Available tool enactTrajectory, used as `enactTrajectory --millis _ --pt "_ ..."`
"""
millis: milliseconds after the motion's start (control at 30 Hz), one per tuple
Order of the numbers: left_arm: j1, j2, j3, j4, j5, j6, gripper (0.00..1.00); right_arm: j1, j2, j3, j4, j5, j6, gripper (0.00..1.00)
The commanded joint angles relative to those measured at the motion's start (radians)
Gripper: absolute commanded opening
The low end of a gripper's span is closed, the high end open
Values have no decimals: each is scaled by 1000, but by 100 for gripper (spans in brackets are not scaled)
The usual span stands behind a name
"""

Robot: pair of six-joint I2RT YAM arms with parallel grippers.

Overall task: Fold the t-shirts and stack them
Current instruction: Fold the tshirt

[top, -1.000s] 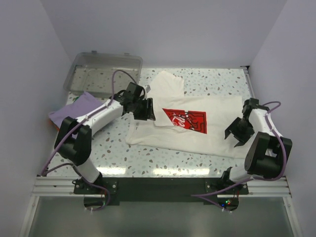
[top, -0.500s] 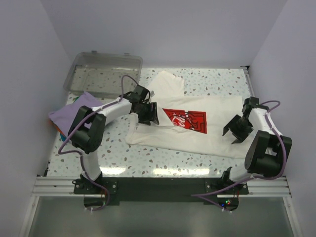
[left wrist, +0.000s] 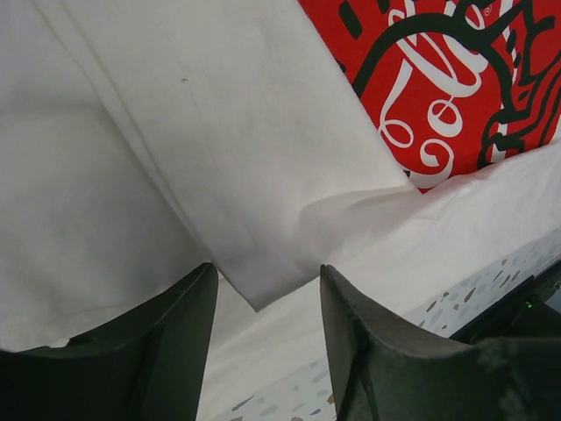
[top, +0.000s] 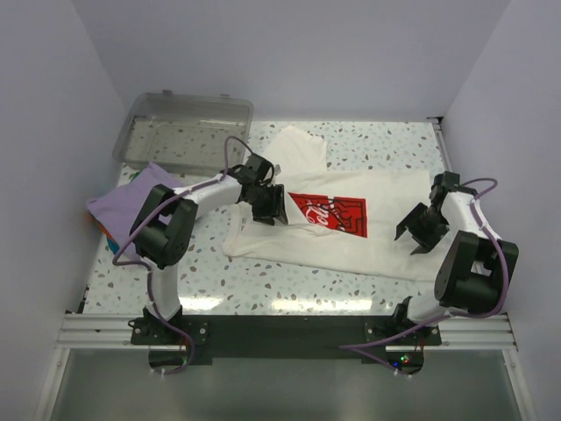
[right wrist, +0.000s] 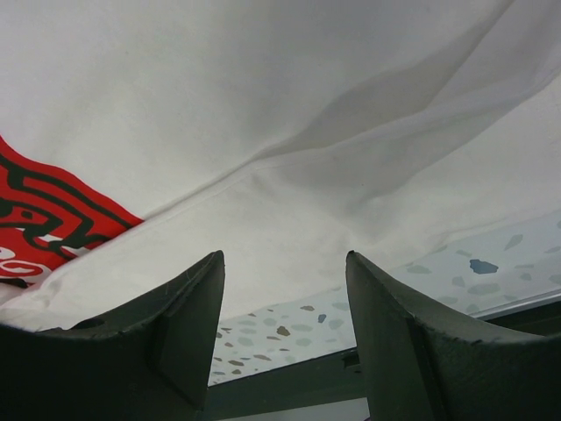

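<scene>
My left gripper (left wrist: 267, 279) stands with its jaws partly apart and nothing pinched. In my left wrist view the pointed corner of a folded flap of the cream-white cotton t-shirt (left wrist: 219, 132) lies in the gap between the two dark fingers (left wrist: 175, 342), free of both. Up and to the right of that corner is the shirt's red square print (left wrist: 438, 79), crossed by black and white lines. Only the wrist view shows this flap corner; from above my own fingers cover it.

My right gripper (right wrist: 282, 263) is likewise parted and holds nothing. Its wrist view shows plain cream cloth with a fold running across it, a sliver of the red print at the left edge, and the pale speckled stone-look table (right wrist: 491, 263) just past the hem.

The top camera gives the layout that neither wrist view can. The cream shirt lies spread across the middle of the table, print upward, with one part reaching toward the far edge. My left gripper sits over the shirt just left of the print, and my right gripper over its right end. The plain lavender-purple t-shirt (top: 131, 197) lies well apart at the table's left edge. It is bunched against the near side of a clear rectangular plastic bin (top: 184, 132) in the far left corner.
</scene>
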Motion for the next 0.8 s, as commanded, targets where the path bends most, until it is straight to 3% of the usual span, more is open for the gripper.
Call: enactTrajectory --millis 0,67,100,233,333,767 --pt "-16 13 42 26 15 -10 52 1 -11 7 13 -29 -5 61" --pt "-21 33 58 29 18 -10 47 1 -9 8 14 -30 -8 61" --pt "-24 37 64 30 21 -7 36 1 -9 11 11 -29 -10 61" --pt "-32 65 108 38 24 4 10 -1 -11 15 11 -29 -13 61" --pt "-41 106 180 20 27 18 1 -1 -11 12 14 -30 -11 61" --pt "-62 267 427 -10 67 44 0 1 -6 5 16 -32 -19 61"
